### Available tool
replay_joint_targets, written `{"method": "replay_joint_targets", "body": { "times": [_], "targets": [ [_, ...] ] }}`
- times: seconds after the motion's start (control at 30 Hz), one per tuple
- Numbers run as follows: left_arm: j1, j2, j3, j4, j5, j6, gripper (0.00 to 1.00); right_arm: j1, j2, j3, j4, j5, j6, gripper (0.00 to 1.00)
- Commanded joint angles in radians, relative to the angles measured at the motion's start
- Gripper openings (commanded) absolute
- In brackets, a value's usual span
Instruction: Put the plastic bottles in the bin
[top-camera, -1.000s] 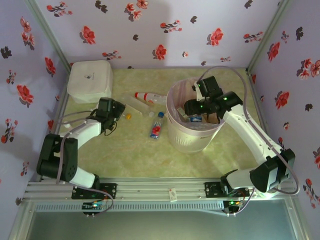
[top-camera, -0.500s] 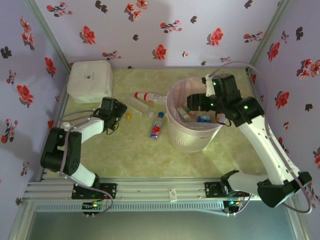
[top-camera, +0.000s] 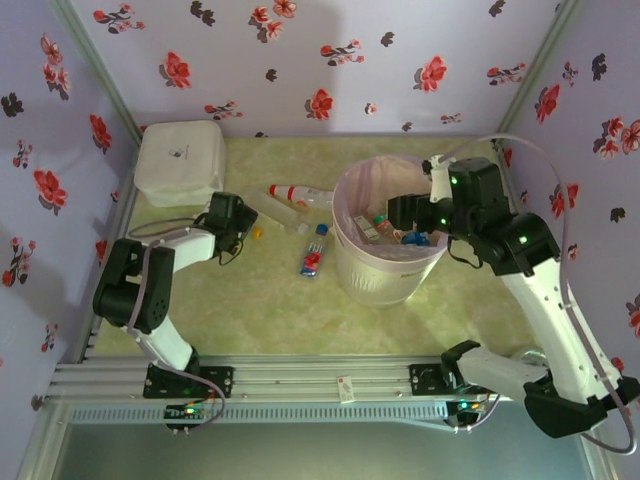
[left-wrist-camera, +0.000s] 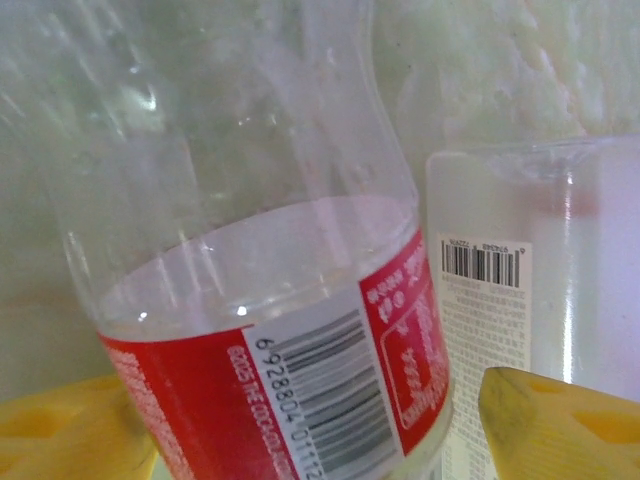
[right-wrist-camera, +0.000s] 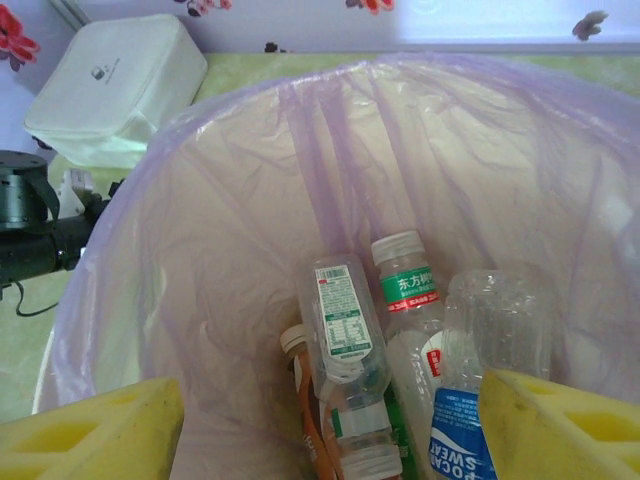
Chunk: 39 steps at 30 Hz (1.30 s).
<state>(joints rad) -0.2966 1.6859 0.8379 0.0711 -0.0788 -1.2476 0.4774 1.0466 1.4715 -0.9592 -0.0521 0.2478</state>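
In the left wrist view a clear bottle with a red label (left-wrist-camera: 260, 300) lies between the yellow fingers of my left gripper (left-wrist-camera: 310, 420). The jaws are open, with a narrow gap at the right finger (left-wrist-camera: 560, 420). A second clear bottle with a white label (left-wrist-camera: 490, 330) lies just behind. From above, the left gripper (top-camera: 243, 222) is at those table bottles (top-camera: 275, 212), with a red-labelled one (top-camera: 300, 193) and a blue-capped one (top-camera: 313, 252) nearby. My right gripper (top-camera: 398, 213) hangs open and empty over the bin (top-camera: 350, 265). Several bottles (right-wrist-camera: 345, 320) lie in the bin's pink liner (right-wrist-camera: 200, 250).
A white lidded box (top-camera: 180, 162) stands at the back left corner. The yellow cap (top-camera: 257, 233) by the left gripper is on the bottle between its fingers. Flowered walls close in the table on three sides. Bare table lies in front of the bin.
The right arm has risen and drawn back to the right above the bin, jaws wider. The left gripper has pushed forward onto the table bottle and its jaws have narrowed.
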Motion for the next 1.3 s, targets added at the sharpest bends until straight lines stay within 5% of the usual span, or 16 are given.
{"method": "replay_joint_targets", "body": {
  "times": [0.0, 0.67, 0.97, 1.27],
  "targets": [
    [-0.003, 0.025, -0.011, 0.052, -0.022, -0.027, 0.76, -0.006, -0.055, 0.01, 0.018, 0.122, 0.021, 0.77],
    [-0.004, -0.02, -0.037, 0.073, -0.028, 0.003, 0.49, -0.007, -0.179, -0.045, 0.107, 0.205, 0.026, 0.77],
    [-0.038, -0.229, 0.015, -0.045, -0.076, 0.264, 0.44, -0.006, -0.082, 0.044, 0.083, 0.153, -0.037, 0.77],
    [-0.111, -0.464, 0.064, -0.068, 0.1, 0.663, 0.28, 0.035, 0.133, 0.26, 0.127, -0.046, -0.036, 0.77]
  ]
}}
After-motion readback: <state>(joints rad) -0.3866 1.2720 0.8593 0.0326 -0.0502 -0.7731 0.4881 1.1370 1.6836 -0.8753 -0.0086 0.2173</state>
